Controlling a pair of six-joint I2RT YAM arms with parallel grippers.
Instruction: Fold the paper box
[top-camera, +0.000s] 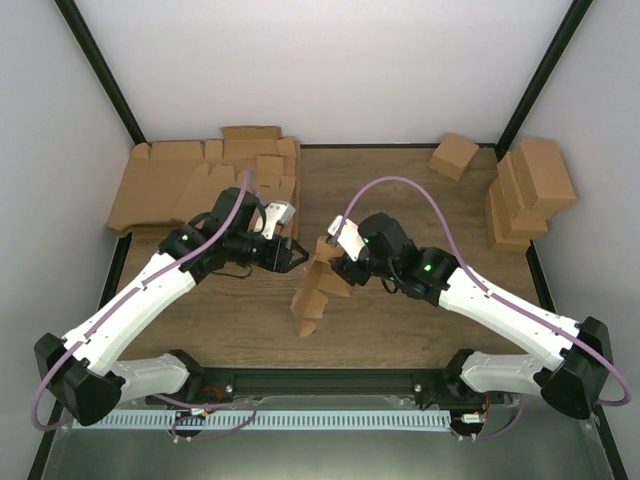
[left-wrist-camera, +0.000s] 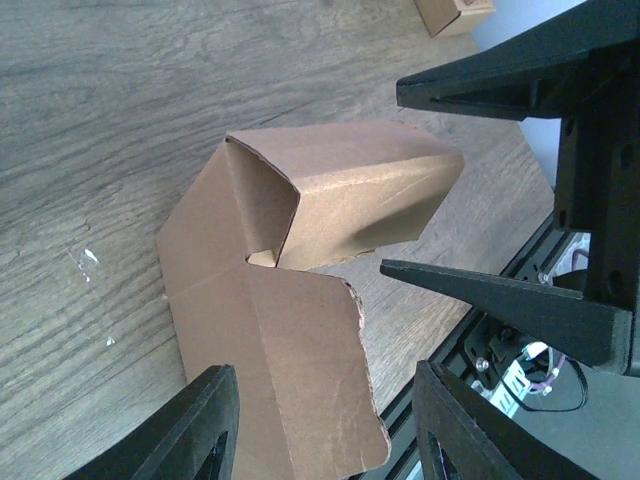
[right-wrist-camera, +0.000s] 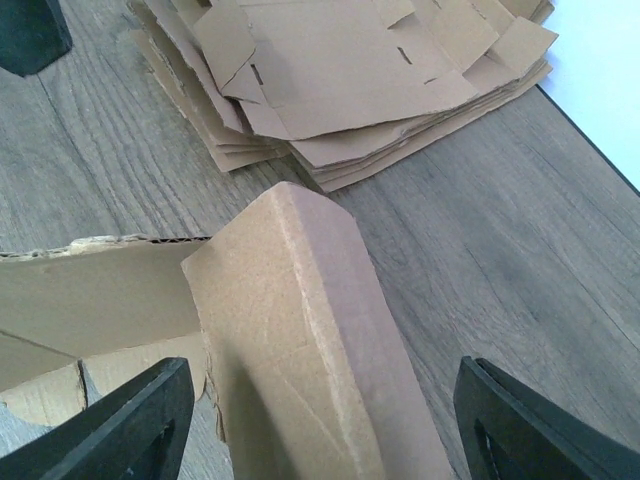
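A brown paper box (top-camera: 318, 290) stands partly folded, tilted on edge at the middle of the wooden table. In the left wrist view one wall of the box (left-wrist-camera: 345, 195) is bent into a hollow sleeve and a flat flap (left-wrist-camera: 290, 370) spreads toward the camera. My left gripper (left-wrist-camera: 322, 380) is open just short of the box, with nothing between its fingers. My right gripper (right-wrist-camera: 322, 370) is open around the folded wall (right-wrist-camera: 300, 330), with neither finger touching it. Seen from above, both grippers (top-camera: 298, 257) (top-camera: 335, 268) are near the top of the box.
A stack of flat cardboard blanks (top-camera: 200, 180) lies at the back left, also seen in the right wrist view (right-wrist-camera: 340, 70). Finished boxes (top-camera: 530, 190) are piled at the back right, with one loose box (top-camera: 453, 155) beside them. The black frame rail (top-camera: 330, 380) runs along the near edge.
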